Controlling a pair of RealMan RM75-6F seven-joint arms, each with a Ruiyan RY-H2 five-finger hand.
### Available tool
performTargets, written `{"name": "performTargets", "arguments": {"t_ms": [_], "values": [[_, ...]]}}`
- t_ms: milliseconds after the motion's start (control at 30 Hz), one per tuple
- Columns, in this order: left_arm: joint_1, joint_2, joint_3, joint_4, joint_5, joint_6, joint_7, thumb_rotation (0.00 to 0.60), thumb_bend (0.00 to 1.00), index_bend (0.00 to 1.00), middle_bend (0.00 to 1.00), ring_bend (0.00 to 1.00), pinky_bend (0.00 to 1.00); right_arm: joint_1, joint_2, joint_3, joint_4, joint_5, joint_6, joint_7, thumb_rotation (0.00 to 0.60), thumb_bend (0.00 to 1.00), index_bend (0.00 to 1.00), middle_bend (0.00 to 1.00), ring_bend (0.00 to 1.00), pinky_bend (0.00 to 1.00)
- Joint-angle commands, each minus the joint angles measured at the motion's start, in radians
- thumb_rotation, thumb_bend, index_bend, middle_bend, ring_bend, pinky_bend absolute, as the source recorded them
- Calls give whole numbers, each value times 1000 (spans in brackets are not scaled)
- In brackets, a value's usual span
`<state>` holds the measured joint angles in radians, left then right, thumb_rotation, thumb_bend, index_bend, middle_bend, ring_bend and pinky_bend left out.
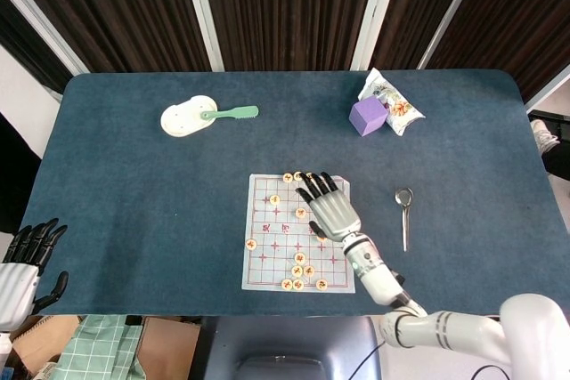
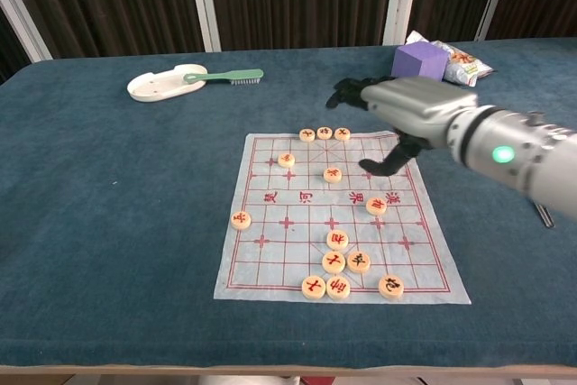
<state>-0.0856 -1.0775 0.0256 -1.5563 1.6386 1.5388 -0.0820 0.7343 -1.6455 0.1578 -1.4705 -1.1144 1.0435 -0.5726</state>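
Above the chess mat (image 2: pixel 270 250), right hand (image 2: pixel 410 110) spread wide, empty; red characters on round pieces (image 2: pixel 334 263)

A table (image 1: pixel 134 193) covered in dark blue cloth carries everything. Near its middle lies a paper Chinese chess board (image 2: pixel 297 223), printed with a red grid, with round wooden pieces scattered on it. Toward the far left sits a white dish (image 1: pixel 185 118) with a green brush (image 1: pixel 233 114) resting across it. At the far right a purple cube (image 1: pixel 367 116) stands just beside a snack packet (image 1: pixel 396 104). A metal spoon (image 1: pixel 404 211) lies right of the board
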Motion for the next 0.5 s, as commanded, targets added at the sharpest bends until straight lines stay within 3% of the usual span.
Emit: {"name": "performTargets", "arguments": {"t_ms": [33, 100, 167, 233, 333, 400, 500], "values": [[4, -1, -1, -2, 3, 9, 6, 600, 463, 0, 0, 0, 43, -303, 435, -266, -441, -248, 326, 53, 600, 473, 31, 0, 0, 0], [8, -3, -1, -4, 5, 18, 14, 600, 464, 0, 0, 0, 43, -414, 504, -361, -430, -350, 445, 126, 600, 456, 0, 0, 0, 0], [13, -7, -2, -6, 7, 27, 27, 600, 462, 0, 0, 0, 43, -558, 507, -437, -296, -438, 602, 248, 600, 444, 0, 0, 0, 0], [13, -13, -3, -7, 6, 26, 43, 600, 463, 0, 0, 0, 43, -640, 471, -446, -174, -459, 689, 372, 600, 432, 0, 0, 0, 0], [8, -20, 0, -13, 4, 6, 72, 600, 462, 0, 0, 0, 43, -679, 468, -440, -55, -460, 700, 507, 600, 428, 0, 0, 0, 0], [4, -25, 0, -17, -1, -6, 88, 600, 461, 0, 0, 0, 43, -686, 478, -421, -38, -451, 701, 588, 600, 427, 0, 0, 0, 0], [-1, -32, 0, -25, -8, -22, 116, 600, 461, 0, 0, 0, 43, -707, 473, -381, -16, -458, 734, 588, 600, 428, 0, 0, 0, 0]]}}
